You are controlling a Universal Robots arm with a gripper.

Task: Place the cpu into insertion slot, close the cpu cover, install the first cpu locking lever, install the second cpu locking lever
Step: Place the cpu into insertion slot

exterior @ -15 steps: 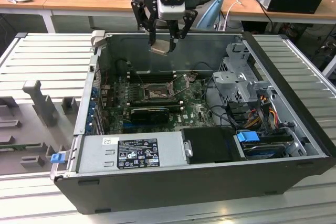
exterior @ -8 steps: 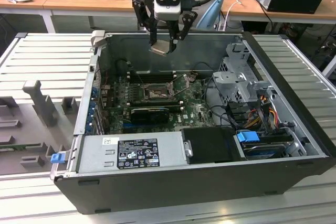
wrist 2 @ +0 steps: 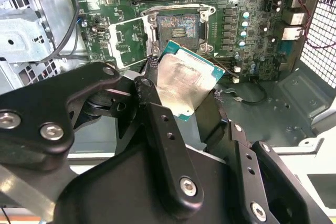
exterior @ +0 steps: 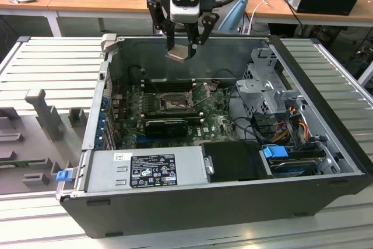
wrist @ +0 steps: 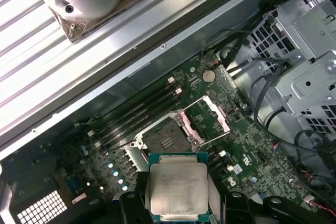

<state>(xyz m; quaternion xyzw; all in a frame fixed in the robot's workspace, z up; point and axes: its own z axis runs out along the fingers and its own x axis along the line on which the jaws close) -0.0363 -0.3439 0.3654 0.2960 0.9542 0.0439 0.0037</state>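
My gripper hangs above the back of the open computer case, shut on the cpu, which is held tilted. In both wrist views the cpu shows its dull silver top with a green rim, pinched between the black fingers. The insertion slot lies bare on the motherboard, well below the chip. The cpu cover is swung open beside the slot.
Long black memory slots run behind the socket. A metal drive cage with cables fills the exterior view's right. The power supply lines the case front. A grey moulded tray lies outside at the exterior view's left.
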